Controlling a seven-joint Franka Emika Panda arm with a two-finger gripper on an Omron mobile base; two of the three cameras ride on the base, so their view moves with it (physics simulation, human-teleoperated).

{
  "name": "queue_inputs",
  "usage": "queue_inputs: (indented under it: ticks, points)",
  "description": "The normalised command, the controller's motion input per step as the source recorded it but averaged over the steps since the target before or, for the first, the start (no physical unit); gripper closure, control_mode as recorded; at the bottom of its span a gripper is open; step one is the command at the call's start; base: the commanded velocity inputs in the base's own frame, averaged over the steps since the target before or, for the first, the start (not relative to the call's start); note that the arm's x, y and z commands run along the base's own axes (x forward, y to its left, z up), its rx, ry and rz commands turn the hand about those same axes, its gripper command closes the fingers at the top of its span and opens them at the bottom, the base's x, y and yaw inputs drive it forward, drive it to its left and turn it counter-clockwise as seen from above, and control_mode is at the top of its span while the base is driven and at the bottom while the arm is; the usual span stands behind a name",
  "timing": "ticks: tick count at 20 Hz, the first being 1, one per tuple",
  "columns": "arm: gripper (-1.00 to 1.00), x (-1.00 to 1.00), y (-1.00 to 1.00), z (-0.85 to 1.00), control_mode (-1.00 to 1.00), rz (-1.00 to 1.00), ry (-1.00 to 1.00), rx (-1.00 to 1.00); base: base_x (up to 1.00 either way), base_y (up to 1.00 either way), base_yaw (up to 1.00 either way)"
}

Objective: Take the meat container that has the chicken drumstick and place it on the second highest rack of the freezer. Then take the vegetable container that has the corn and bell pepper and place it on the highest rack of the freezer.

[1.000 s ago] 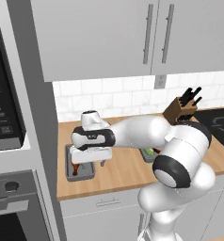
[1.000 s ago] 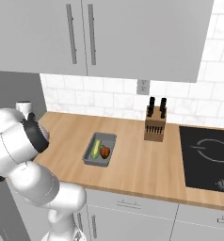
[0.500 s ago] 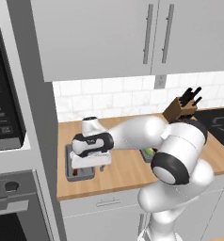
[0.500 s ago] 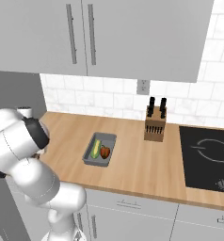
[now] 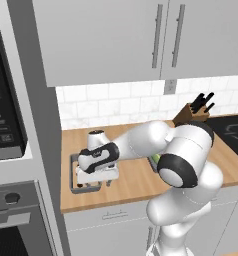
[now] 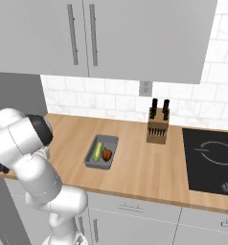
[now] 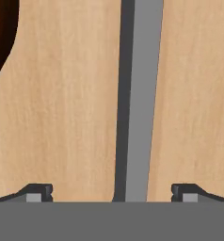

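Note:
The meat container (image 5: 72,172) is a grey tray at the left end of the wooden counter. My gripper (image 5: 91,184) reaches down onto it, and the hand covers most of it. In the hand view my gripper (image 7: 112,193) is open, and the tray's grey wall (image 7: 135,94) runs up between the two fingertips (image 7: 38,190). A glossy dark brown piece of the chicken drumstick (image 7: 1,33) shows at the top left. The vegetable container (image 6: 111,141) sits mid-counter holding the corn (image 6: 96,150) and the bell pepper (image 6: 107,154). The freezer is out of view.
A knife block (image 6: 158,129) stands against the tiled wall, right of the vegetable container. A black cooktop (image 6: 211,160) is set into the counter's right end. An oven and microwave column (image 5: 11,150) borders the counter on the left. White wall cabinets (image 5: 141,40) hang overhead.
The hand has come down over the meat container, from above it to its wall. The jaws have stayed open. The vegetable container has not moved.

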Motion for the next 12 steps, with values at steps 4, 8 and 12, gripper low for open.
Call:
queue_inputs:
  ticks: [4, 8, 12]
  points:
    - [1.0, 0.0, 0.0, 0.0, -1.0, 0.0, 0.0, 0.0, 0.0, 0.0, 0.0]
    - [1.0, 0.0, 0.0, 0.0, -1.0, 0.0, 0.0, 0.0, 0.0, 0.0, 0.0]
    - [1.0, 0.0, 0.0, 0.0, -1.0, 0.0, 0.0, 0.0, 0.0, 0.0, 0.0]
